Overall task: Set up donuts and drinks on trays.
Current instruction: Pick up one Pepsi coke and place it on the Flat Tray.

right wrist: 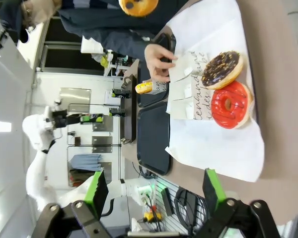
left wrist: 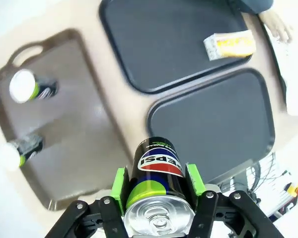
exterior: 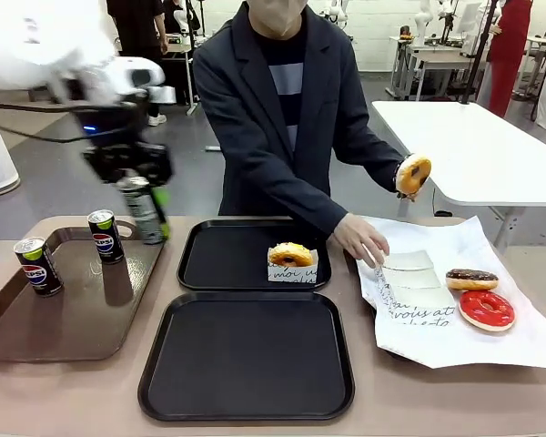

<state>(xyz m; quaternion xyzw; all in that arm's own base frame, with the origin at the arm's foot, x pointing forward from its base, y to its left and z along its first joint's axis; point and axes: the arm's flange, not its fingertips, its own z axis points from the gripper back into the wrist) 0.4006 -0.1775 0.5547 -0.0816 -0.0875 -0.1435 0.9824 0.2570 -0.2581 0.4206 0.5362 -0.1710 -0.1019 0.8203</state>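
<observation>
Nearest the robot, the near black tray [exterior: 246, 355] is bare. To its left, the brown tray [exterior: 64, 319] carries two standing cans [exterior: 36, 266] [exterior: 105, 235]. To its right, the white paper sheet [exterior: 519, 337] holds a chocolate donut [exterior: 471, 279] and a red donut [exterior: 487, 309]. Behind it, the far black tray [exterior: 218, 264] has one sleeved glazed donut [exterior: 291, 257] near its right edge and no drink. Step in hand, as judged: carrying a drink from the brown tray to a black tray. The left gripper [left wrist: 158, 184] is clamped on a third can [left wrist: 160, 161], which hangs slightly tilted above the brown tray's far right corner. The next move calls for travel to the right, a level descent onto bare tray floor clear of the donut, then release. The left wrist view shows what the front view leaves unclear: a green pad presses on each side of the can, and both black trays lie ahead of it. The front view only hints at the can's height off the table. The right wrist view shows the right gripper [right wrist: 154, 191] with fingers apart and empty, near the paper sheet. Farthest off, one hand of the person [exterior: 359, 238] rests on the paper sleeves while the other lifts a glazed donut [exterior: 413, 173].
</observation>
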